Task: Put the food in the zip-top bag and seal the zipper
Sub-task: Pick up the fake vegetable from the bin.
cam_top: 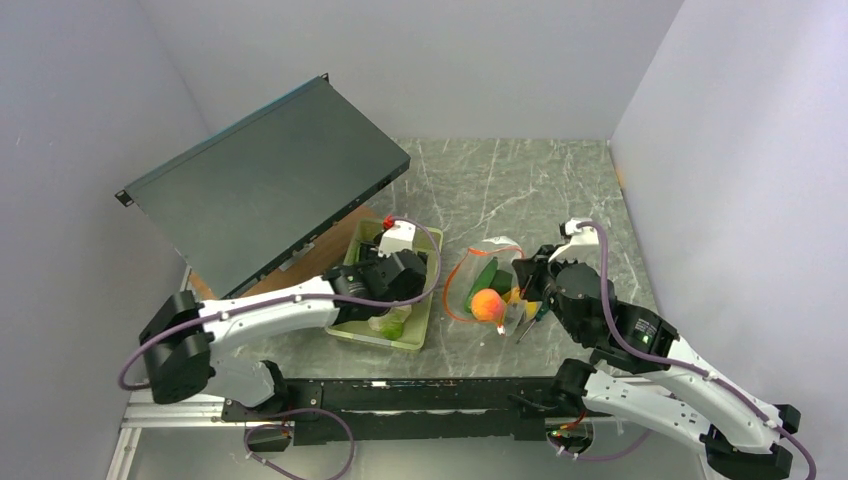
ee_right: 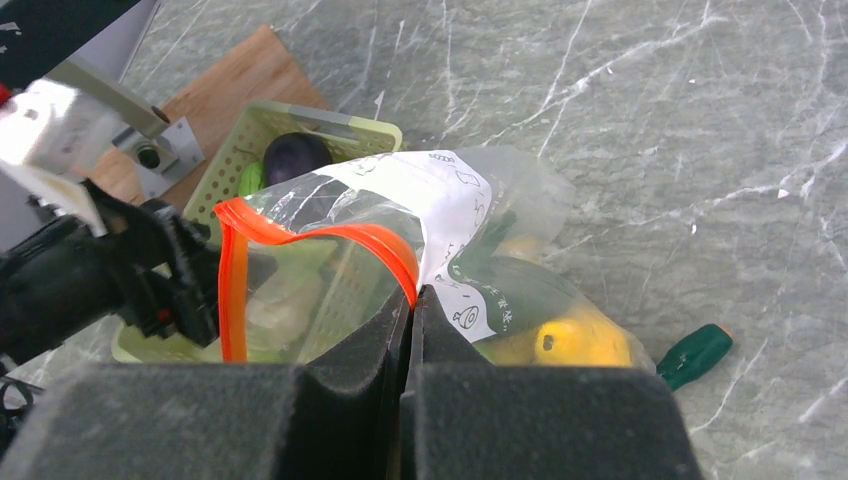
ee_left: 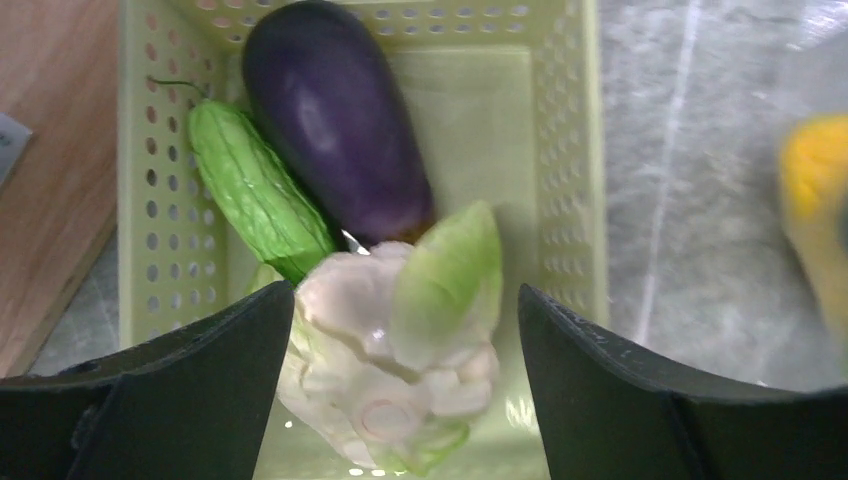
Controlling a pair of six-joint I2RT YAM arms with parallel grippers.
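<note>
**Left tool** (ee_left: 405, 335): jaws spread wide, closed on nothing. It hangs over the pale green perforated tray (ee_left: 565, 150). A white cauliflower-like piece (ee_left: 370, 390) with a light green leaf lies directly between its fingers. The left finger is at the piece's edge, but contact cannot be confirmed. Just beyond the fingertips lie a dark purple eggplant (ee_left: 335, 120) and, to its left, a ridged green gourd (ee_left: 255, 195), the two touching. All three pieces are inside the tray. A wooden board (ee_left: 45, 190) lies beside the tray, to this tool's left.

**Right tool** (ee_right: 412, 300): jaws pressed fully together, pinching the rim of the zip-top bag (ee_right: 510, 185) where the orange-red zipper (ee_right: 300, 230) meets the white label. The zipper is unsealed and loops open ahead and to the left of the tool, with the mouth facing the tray. The bag rests on the table (ee_right: 680, 120) straight ahead of this tool. Inside it, just right of the fingers, are a yellow piece (ee_right: 580, 343) and a dark green piece (ee_right: 520, 290). The top view also shows a peach-orange piece (cam_top: 487, 303) in the bag. A green screwdriver handle (ee_right: 697, 352) lies on the table to the tool's right, just beside the bag.
</note>
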